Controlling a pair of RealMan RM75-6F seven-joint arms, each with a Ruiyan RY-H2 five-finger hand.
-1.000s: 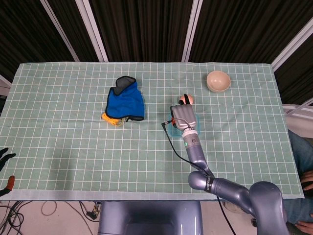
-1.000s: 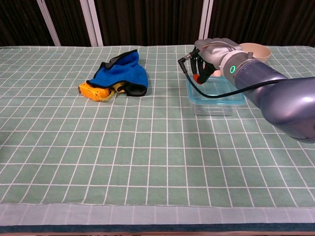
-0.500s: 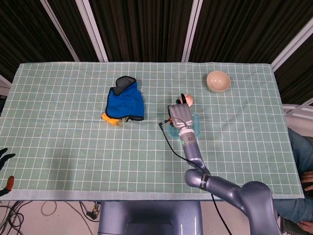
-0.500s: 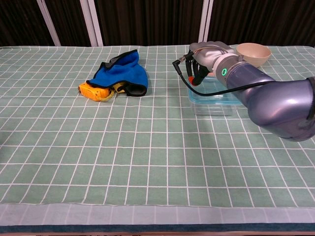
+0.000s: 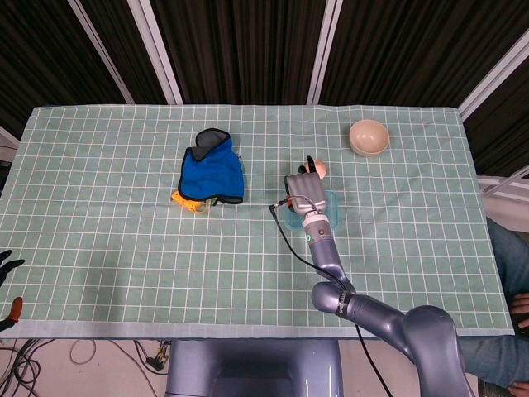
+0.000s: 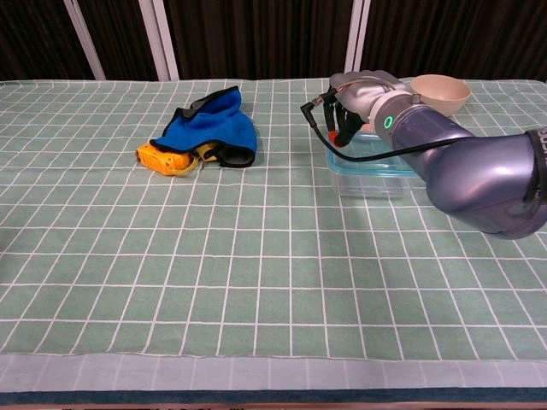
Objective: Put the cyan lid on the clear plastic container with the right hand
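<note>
My right arm is a smooth, glossy blue-grey tube, thick near the shoulder and narrowing to the wrist, where a small green ring light glows. My right hand is silver-grey with dark fingers; a black cable loops alongside.

My right hand is grey metal with black fingers, green ring light on the wrist. Arm is bluish-grey. Cyan lid on a clear plastic container. Tablecloth is pale green with a white grid. Cloth is bright blue, black trim; yellow-orange item under it. Bowl is beige. Peach-pink ball just beyond my hand.
</note>
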